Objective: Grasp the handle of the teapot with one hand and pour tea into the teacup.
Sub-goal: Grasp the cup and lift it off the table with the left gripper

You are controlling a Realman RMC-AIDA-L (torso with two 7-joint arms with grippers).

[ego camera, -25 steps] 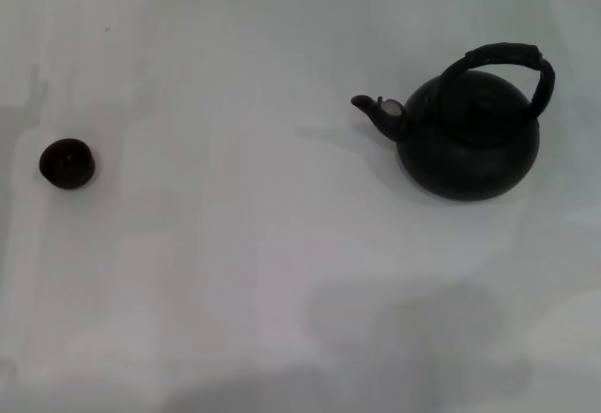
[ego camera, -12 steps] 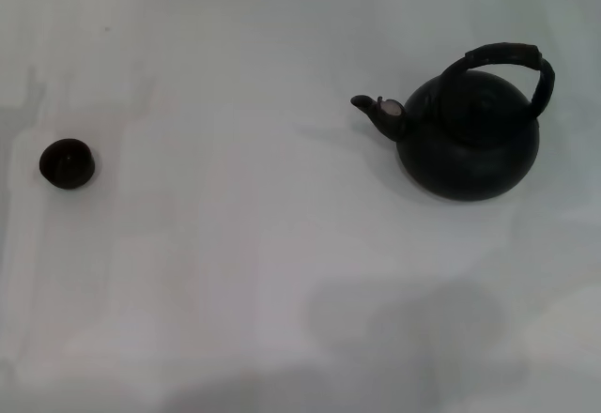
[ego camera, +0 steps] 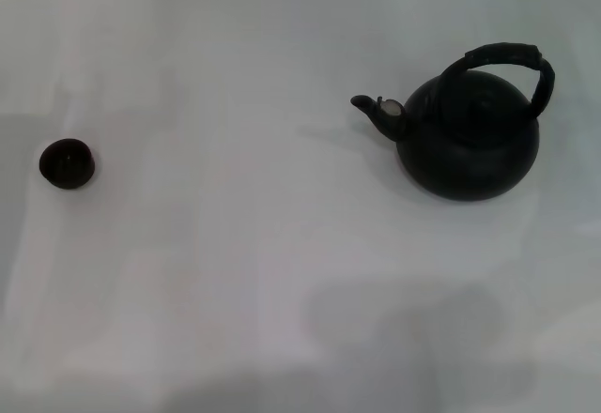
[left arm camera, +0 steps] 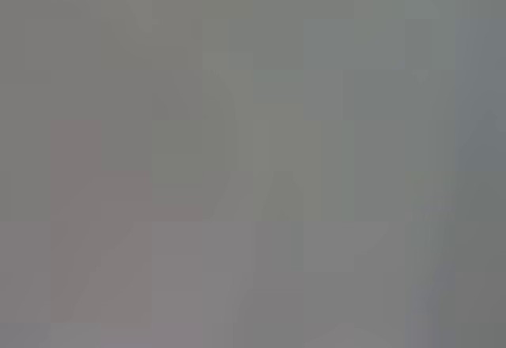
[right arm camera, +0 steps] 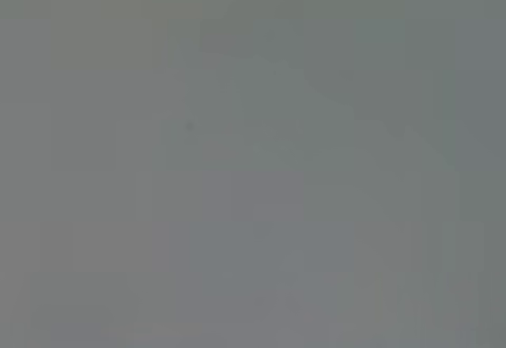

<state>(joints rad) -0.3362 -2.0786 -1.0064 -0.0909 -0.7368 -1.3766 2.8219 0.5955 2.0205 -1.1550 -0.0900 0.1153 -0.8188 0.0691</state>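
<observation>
On the white surface (ego camera: 235, 272), near edge bare | neither pincer in view, both open | cup (ego camera: 67, 163) far left, tiny, light, tippable | teapot (ego camera: 468, 133) right, farther back, likely heavy, rigid | grip ribbed handle (ego camera: 502, 58) at arch top

The head view looks steeply down on the white bench (ego camera: 235, 272) from well above. Both wrist views face only featureless grey — no shared part can be told.
</observation>
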